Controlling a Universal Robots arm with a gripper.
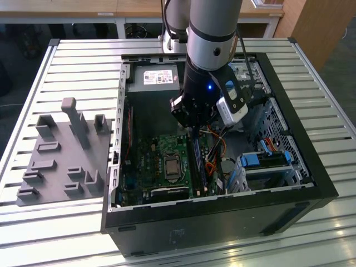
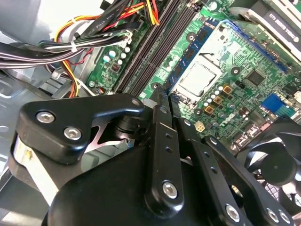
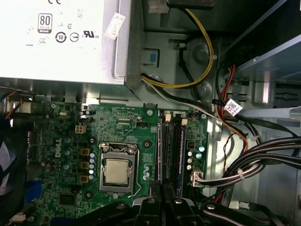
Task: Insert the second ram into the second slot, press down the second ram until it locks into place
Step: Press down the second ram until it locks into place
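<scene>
Slatted metal table (image 1: 83,61), open PC case (image 1: 320,183) lying on it, grey fixture tray (image 1: 61,161) beside the case on the exterior view's left. Arm is down inside the case, gripper (image 1: 194,129) over the memory slots. Both wrist views show the fingers pressed together, nothing visibly pinched between them; tips (image 2: 161,94) (image 3: 163,192) sit at one end of the slot bank. second ram (image 2: 188,54) (image 3: 160,146) (image 1: 196,164) stands on edge in the slot just beside the CPU socket (image 3: 115,170), running the slot's length, chips visible along its face. Fingertips are right at its near end; can't tell if they touch the top edge or if the latches have closed. Power supply (image 3: 61,37) is at the far end of the motherboard (image 3: 70,136). Cable bundle (image 3: 263,162) runs on the side of the slots away from the socket, blue drive brackets (image 1: 261,161) beyond that
</scene>
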